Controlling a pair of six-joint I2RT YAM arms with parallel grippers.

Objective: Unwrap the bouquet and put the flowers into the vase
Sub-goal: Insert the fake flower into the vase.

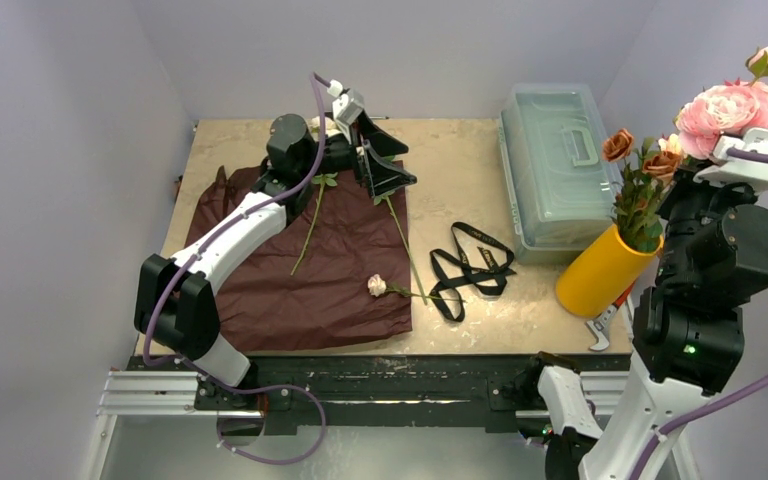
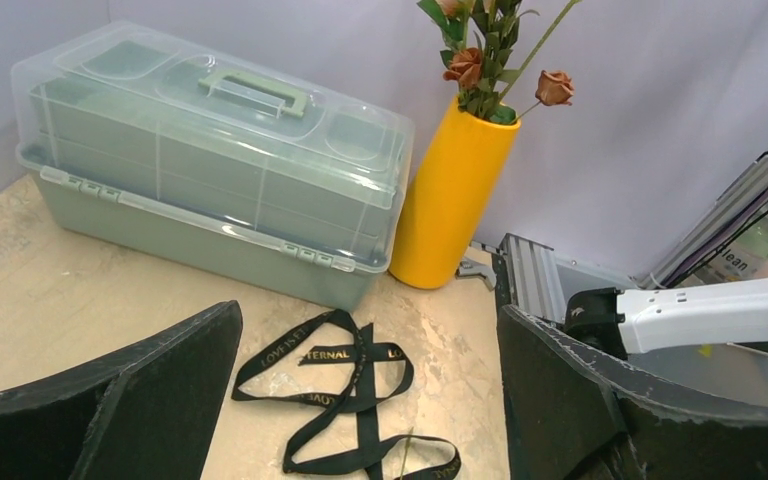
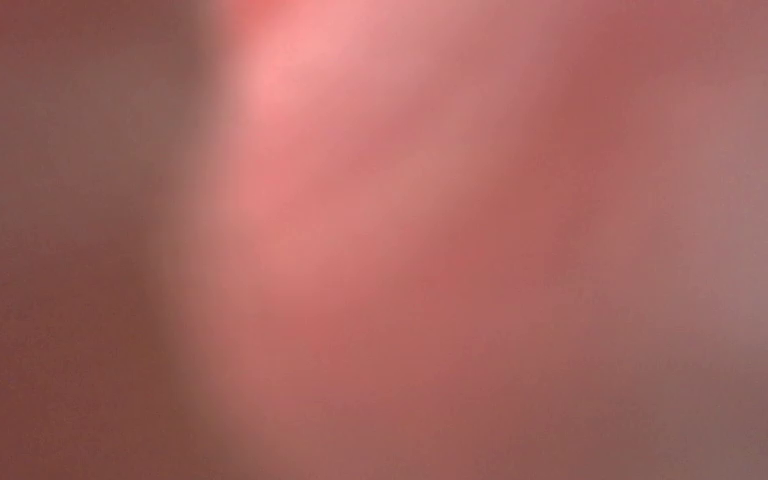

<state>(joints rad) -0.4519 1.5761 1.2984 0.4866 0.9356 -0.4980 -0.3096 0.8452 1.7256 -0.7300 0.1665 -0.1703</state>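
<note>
Unwrapped: paper [image 1: 290, 290] flat, ribbon [image 1: 475, 265] off. Some flowers [image 1: 640, 190] in vase [image 1: 600, 272]. Aloft, right claw [image 1: 730, 150] clamps pink roses [image 1: 730, 108]; left claw [image 1: 385, 160] wide. Three stems [image 1: 310, 225] lie on paper.

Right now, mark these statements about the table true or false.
1. The ribbon lies on the bare table, off the paper. True.
2. The vase is empty. False: orange-brown roses stand in it.
3. The left gripper is open and holds nothing. True.
4. The box has its lid off. False: the lid is on.
5. No flowers are left on the paper. False: a cream rose and other stems lie on it.
</note>
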